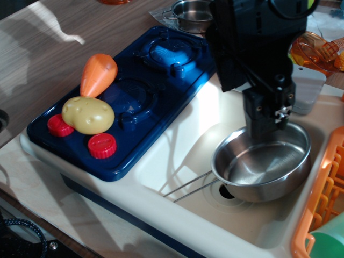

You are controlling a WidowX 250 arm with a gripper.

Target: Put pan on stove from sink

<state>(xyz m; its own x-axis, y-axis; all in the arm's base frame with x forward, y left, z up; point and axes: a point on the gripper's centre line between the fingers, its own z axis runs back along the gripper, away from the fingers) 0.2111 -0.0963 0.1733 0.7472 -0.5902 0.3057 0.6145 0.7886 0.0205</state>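
The shiny steel pan is in the cream-white sink, over the drain hole, with its thin wire handle pointing left toward the front. My gripper comes straight down over the pan's far rim, its jaws wide open. The pan looks slightly tilted. The dark blue stove lies to the left of the sink. Its far burner is bare, and its near burner is partly crowded by toy food.
An orange toy carrot and a yellow potato lie on the stove's left end by two red knobs. A small steel pot stands behind the stove. An orange dish rack borders the sink's right side.
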